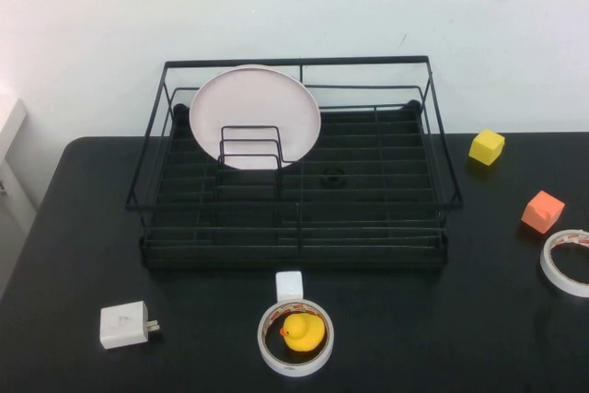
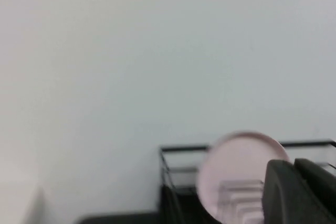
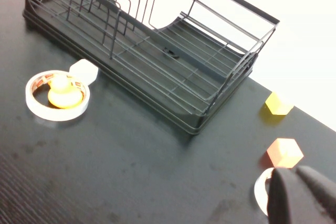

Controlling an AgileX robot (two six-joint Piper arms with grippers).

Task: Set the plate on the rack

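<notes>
Plate (image 1: 255, 115) stands upright in rack (image 1: 299, 227), leaning in the wire dividers at its back left. Left gripper (image 2: 299, 192) off the rack's left, right gripper (image 3: 302, 198) off its right; both closed, empty.

Lab: bare wall (image 1: 276, 6), black tabletop (image 1: 442, 319)

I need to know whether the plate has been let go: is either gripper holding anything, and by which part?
Nothing is held. The plate stands alone in the rack. The left gripper and right gripper, raised off the table, are both shut and empty.
</notes>
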